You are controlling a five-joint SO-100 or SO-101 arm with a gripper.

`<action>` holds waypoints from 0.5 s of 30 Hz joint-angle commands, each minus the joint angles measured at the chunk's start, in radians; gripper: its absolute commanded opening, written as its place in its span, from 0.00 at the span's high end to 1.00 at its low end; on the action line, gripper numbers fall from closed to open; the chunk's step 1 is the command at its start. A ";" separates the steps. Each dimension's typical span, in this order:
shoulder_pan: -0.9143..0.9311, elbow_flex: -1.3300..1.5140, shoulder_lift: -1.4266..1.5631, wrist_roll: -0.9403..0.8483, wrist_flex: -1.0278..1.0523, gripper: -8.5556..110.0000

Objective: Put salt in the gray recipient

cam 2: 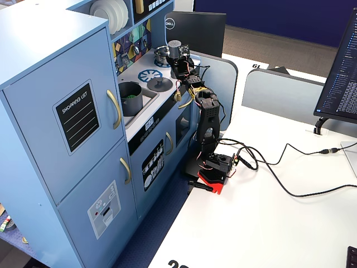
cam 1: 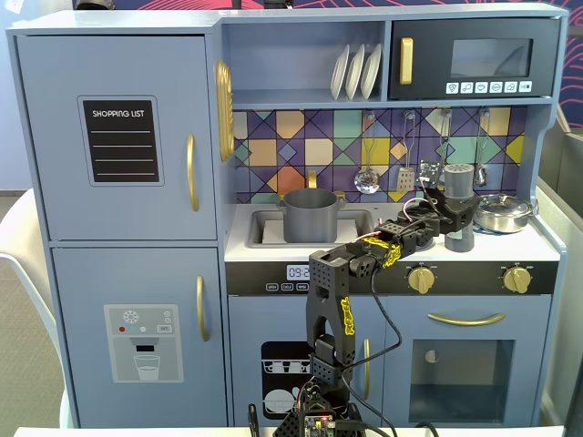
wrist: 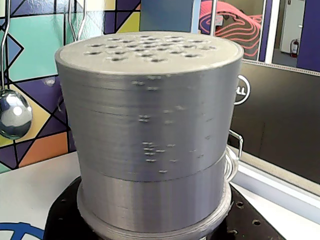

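**A:** Where is the salt right now?

**B:** The tall, slim dark-gray cylindrical salt shaker (cam 1: 458,205) with its lighter gray perforated cap stands upright on the right part of the toy kitchen's white bench (cam 1: 273,250), over the stove knobs as a fixed view shows it. In the wrist view the shaker (wrist: 150,135) fills nearly the whole picture, cap holes on top, with the black pincer fingers around it below.

**A:** And the pincer?

**B:** The black pincer (cam 1: 455,217) of the arm is at the shaker's middle, with its fingers on either side of the body. It looks closed around the shaker, though the contact itself is small in both fixed views. From the side, the pincer (cam 2: 177,60) sits just under the pale cap.

**A:** The pot?

**B:** The matte gray cylindrical pot (cam 1: 311,215) with small side handles sits in the sink recess, left of the shaker and well apart from it. In the side fixed view the pot (cam 2: 130,96) shows something green inside.

**A:** Anything close to the shaker?

**B:** A shiny steel pan (cam 1: 503,213) lies just to its right on the bench, and a flat gray round lid with a knob (cam 2: 159,84) rests on the stove between the pot and the shaker. A steel ladle (wrist: 14,112) hangs on the tiled wall behind.
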 commanded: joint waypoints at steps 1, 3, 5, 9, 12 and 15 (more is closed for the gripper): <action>0.009 0.002 0.015 0.003 -0.025 0.84; 0.020 0.009 0.023 0.052 -0.025 0.62; 0.031 0.015 0.031 0.060 -0.023 0.48; 0.038 0.025 0.046 0.046 -0.018 0.39; 0.048 0.037 0.091 0.031 0.021 0.40; 0.071 0.129 0.253 0.002 0.118 0.46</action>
